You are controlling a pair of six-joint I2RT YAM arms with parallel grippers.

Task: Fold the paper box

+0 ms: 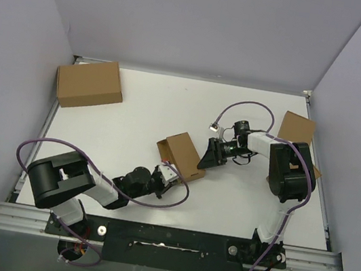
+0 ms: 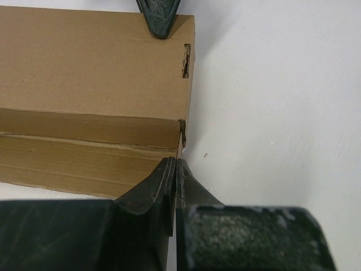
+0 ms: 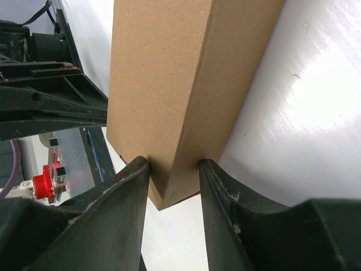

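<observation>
Brown paper box lies between the claws: left gripper pinched shut on its near corner flap, right gripper part-open, clamping the near right corner.

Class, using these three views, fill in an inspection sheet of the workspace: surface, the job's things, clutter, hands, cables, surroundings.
surface: white table, flat, with glare in the right wrist view.
job's things: paper box, folded into a small oblong, mid-table between the two arms.
clutter: larger brown carton at the far left; brown box at the far right, partly behind the right arm.
hands: left hand shut on a thin edge at one end of the paper box; right hand shut across a corner of the same end.
cables: purple cable loops off the left arm; second purple cable arcs over the right arm.
surroundings: pale walls on three sides; metal rail along the near edge.
</observation>
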